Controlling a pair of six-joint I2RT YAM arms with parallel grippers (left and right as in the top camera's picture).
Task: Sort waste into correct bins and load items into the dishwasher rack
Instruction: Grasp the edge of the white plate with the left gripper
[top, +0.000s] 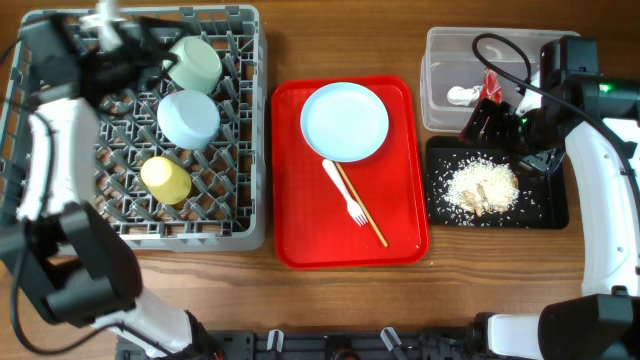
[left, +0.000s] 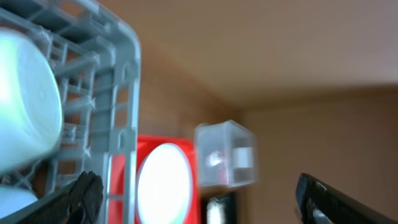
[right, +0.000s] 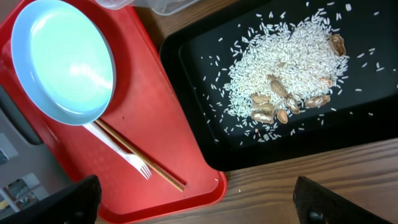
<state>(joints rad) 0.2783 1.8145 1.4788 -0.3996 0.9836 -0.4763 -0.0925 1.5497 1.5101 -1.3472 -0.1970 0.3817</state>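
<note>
Dishwasher rack (top: 252, 130) is parked along the left edge of the table (top: 300, 40). Both mint bowls (top: 195, 62) (top: 188, 118) and the yellow cup (top: 165, 180) are already lying in it. The cup is nearest the front edge, the bowls further back.

In the middle, the red tray (top: 400, 240) is loaded with the pale blue plate (top: 345, 122). The fork (top: 345, 195) and chopstick (top: 362, 207) lie side by side just in front of it.

Over at the far right corner the clear tub (top: 440, 60) is seen with the white scrap (top: 462, 96) inside. The red wrapper (top: 490, 85) is half hidden by the arm there, but it's resting in the tub. The black tray (top: 545, 215) sits just in front of the tub, with the rice crumbs (top: 480, 187) piled on it plus some brown bits.

The left arm is run up the left edge and bent over the rack's far left corner, wrist tipped sideways so its camera looks across toward the tub. The left gripper (left: 199, 199) is spread wide, nothing between the fingers.

The right arm is brought up the right edge and folded inward above where the tub and black tray meet. The right gripper (right: 199, 202) is wide apart too and empty.
</note>
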